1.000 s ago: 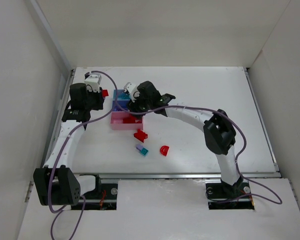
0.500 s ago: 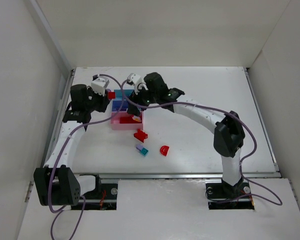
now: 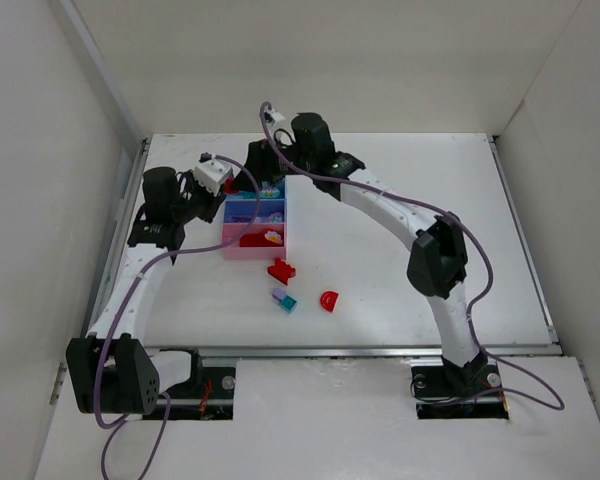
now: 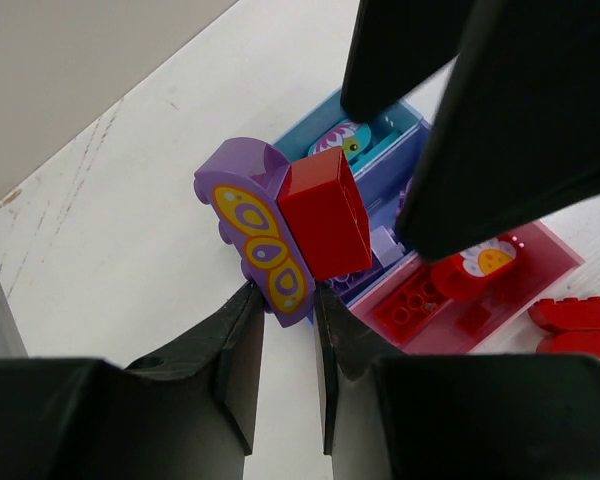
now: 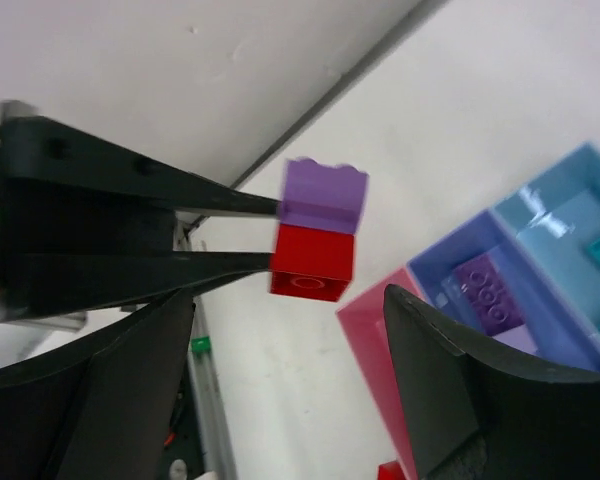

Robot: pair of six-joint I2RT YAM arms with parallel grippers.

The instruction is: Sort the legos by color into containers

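Observation:
My left gripper is shut on a purple lego with yellow wing marks, and a red lego is stuck to its side. It holds the pair in the air just left of the containers: the light blue tray, the purple-blue tray and the pink tray. My right gripper is open and empty, facing that held pair from close by. Red pieces lie in the pink tray, and purple ones in the purple-blue tray.
Loose on the table in front of the trays are a red brick, a joined lilac and teal piece and a red arch. White walls enclose the table on three sides. Both arms crowd the trays' back left corner.
My right gripper rose out of the pink tray, opened, left a piece there and swung back toward the left gripper. The left gripper carried its brick pair rightward to the trays.

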